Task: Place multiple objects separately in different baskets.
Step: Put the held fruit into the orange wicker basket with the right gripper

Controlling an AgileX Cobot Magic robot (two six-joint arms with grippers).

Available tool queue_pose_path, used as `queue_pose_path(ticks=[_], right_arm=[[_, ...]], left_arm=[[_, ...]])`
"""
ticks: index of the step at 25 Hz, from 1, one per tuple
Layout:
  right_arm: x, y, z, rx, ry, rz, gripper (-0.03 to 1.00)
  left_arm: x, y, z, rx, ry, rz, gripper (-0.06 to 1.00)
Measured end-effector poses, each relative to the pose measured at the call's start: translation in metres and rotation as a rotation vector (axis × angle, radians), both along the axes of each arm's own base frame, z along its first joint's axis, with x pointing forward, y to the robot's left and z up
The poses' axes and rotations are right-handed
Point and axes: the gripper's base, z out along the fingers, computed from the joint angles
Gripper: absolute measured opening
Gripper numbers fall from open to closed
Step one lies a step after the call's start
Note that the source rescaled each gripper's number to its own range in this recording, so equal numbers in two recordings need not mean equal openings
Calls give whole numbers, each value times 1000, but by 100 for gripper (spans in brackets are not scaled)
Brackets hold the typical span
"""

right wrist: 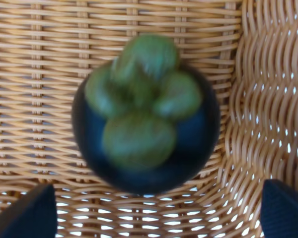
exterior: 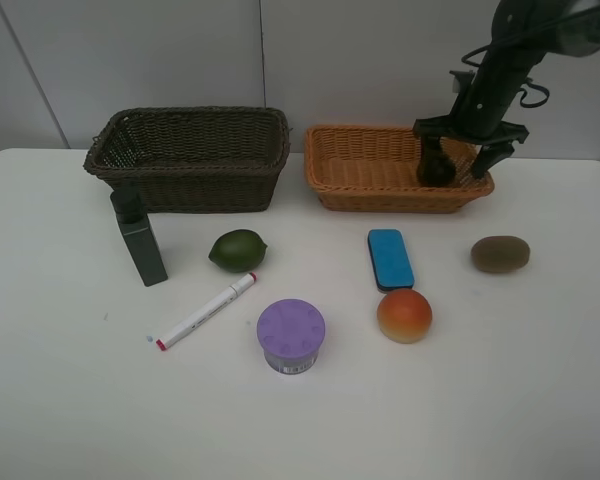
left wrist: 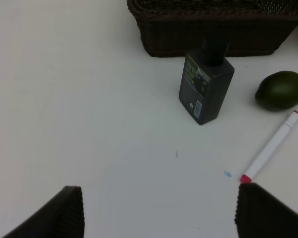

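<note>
The black right gripper (exterior: 467, 150) hangs with its jaws spread over the right end of the shallow orange-tan wicker basket (exterior: 380, 192), at the far side of the white table (exterior: 60, 400). A dark round mangosteen (exterior: 436, 166) lies inside this basket, just below the jaws. The deeper dark brown wicker basket (exterior: 195, 190) stands to its left.

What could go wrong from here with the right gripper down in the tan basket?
1. The right gripper sits low inside the tan basket near its side wall. A slanted lift could snag the wicker and drag the basket.
2. The round mangosteen lies free between the open jaws, so a brushing finger might roll it.
3. The tall bottle stands upright near the lime. A careless reach by the left gripper could topple it.
</note>
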Motion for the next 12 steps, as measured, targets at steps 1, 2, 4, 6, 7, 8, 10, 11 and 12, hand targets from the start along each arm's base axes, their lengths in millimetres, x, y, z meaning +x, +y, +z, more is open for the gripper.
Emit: queue_pose_path(ticks=[1,2,4,6,7,8,10,11,12], right_arm=[[0,0,0,0,0,0,97],[0,0,0,0,0,0,97],[0,0,0,0,0,0,97],[0,0,0,0,0,0,98],[0,0,0,0,-1,0,98],[0,0,3,0,-6,0,98],[-2,0,12,2,-21,0,98],[-2,0,17,3,-33,0,98],[-4,0,25,4,-48,0,98]], left_arm=[[0,0,0,0,0,0,82],[0,0,0,0,0,0,82],[0,0,0,0,0,0,82],[0,0,0,0,0,0,82],[0,0,0,0,0,0,82],[0,0,0,0,0,0,82],[0,0,0,0,0,0,82],[0,0,0,0,0,0,82],[0,0,0,0,0,0,82]])
